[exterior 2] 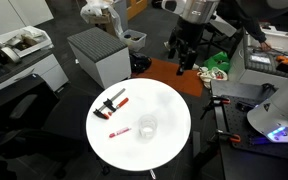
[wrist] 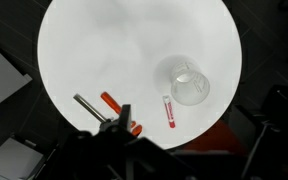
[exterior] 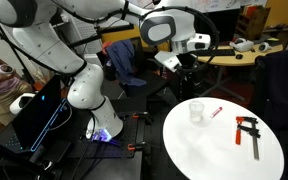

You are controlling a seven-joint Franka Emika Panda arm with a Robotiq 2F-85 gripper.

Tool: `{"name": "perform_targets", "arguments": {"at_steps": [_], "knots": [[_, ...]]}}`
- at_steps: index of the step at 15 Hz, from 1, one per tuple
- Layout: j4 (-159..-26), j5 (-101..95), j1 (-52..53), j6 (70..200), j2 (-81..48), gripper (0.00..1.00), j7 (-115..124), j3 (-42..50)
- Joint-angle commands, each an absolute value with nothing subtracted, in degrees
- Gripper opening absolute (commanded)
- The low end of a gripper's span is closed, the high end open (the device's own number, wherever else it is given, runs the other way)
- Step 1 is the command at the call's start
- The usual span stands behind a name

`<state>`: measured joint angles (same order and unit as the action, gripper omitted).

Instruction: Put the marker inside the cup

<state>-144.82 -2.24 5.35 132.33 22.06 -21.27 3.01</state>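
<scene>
The marker (wrist: 169, 111), a small thin red stick, lies flat on the round white table (wrist: 114, 50) just beside the cup (wrist: 188, 86), apart from it. The clear plastic cup stands upright and empty. Both show in both exterior views: marker (exterior: 216, 112) (exterior 2: 120, 131), cup (exterior: 196, 111) (exterior 2: 147, 127). My gripper (exterior 2: 185, 60) hangs high above the table, far from both. It also shows in an exterior view (exterior: 189, 68). Its fingers look spread and hold nothing.
A red-and-black bar clamp (exterior: 249, 132) (exterior 2: 114, 102) (wrist: 109, 110) lies on the table on the marker's other side. A grey cabinet (exterior 2: 99, 55) and a desk with clutter (exterior 2: 274, 50) stand around the table. The floor is dark.
</scene>
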Motion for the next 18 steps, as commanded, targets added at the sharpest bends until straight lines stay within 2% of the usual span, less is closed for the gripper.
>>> {"name": "perform_targets", "arguments": {"at_steps": [1, 9, 14, 18], "knots": [[-140.6, -1.3, 7.0, 132.0, 15.7, 1.0, -24.2, 2.5], [-139.0, -4.8, 7.1, 134.5, 9.8, 1.0, -21.0, -1.9], [-139.0, -2.4, 8.1, 143.9, 5.3, 1.0, -18.9, -4.2], [-137.0, -3.0, 8.6, 151.3, -3.2, 1.0, -15.1, -6.5]]}}
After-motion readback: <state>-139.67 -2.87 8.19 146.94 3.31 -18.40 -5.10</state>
